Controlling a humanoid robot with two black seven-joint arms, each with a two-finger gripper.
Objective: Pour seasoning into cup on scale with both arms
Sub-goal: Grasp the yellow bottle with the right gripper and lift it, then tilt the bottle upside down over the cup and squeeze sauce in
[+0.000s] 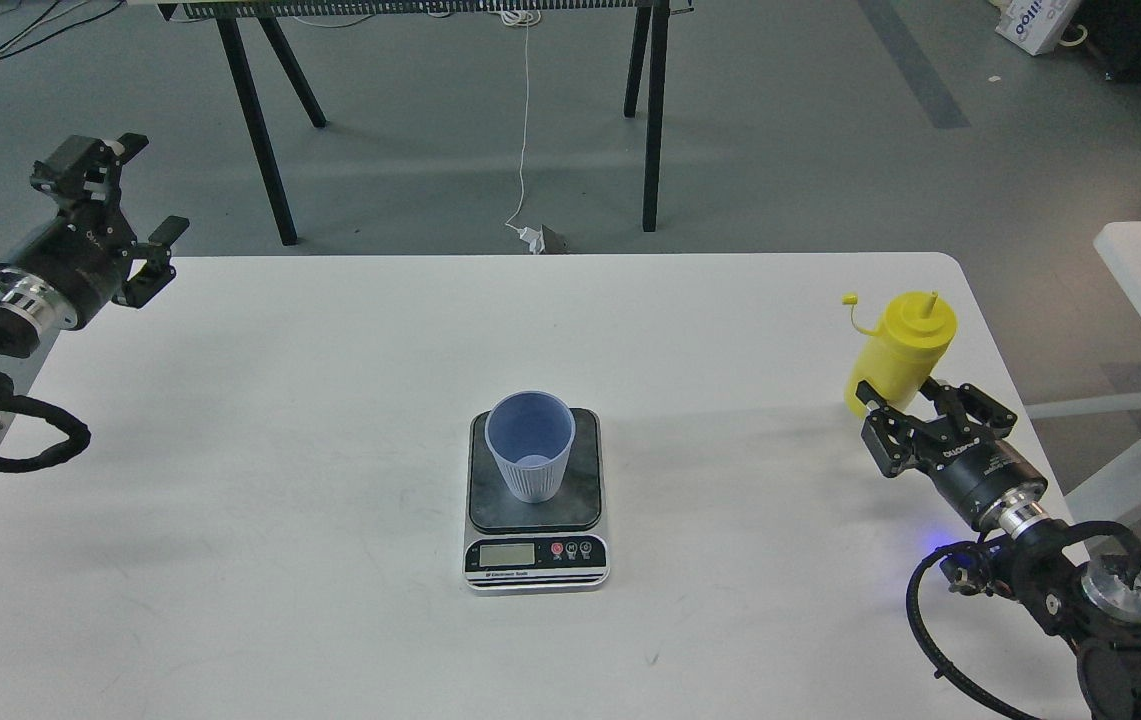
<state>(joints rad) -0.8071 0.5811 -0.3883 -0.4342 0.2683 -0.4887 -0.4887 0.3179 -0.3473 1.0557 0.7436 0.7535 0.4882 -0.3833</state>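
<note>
**Right gripper at the seasoning bottle, cup waiting on the scale**

A white table (pixel 280 480) is seen from above. At its middle, a small digital kitchen scale (pixel 536 560) is placed with its display toward the viewer, and a light blue ribbed cup (pixel 530 445) is stood upright on the dark platform, open and apparently empty.

Near the table's right edge, a yellow squeeze bottle of seasoning (pixel 900 350) is stood roughly upright, its long axis vertical, nozzle up, its small tethered cap hanging off to the left. The right gripper (pixel 915 405) is positioned at the bottle's base, from the near side, with its fingers to either side of the body. Whether the bottle is already held cannot be told.

The left gripper (pixel 135 215) is held spread and empty, high above the table's far left corner, well apart from everything.

The bottle is judged far nearer the right arm. The cup lies well to the bottle's left, so a carry leftward across the table would be required before pouring.
</note>
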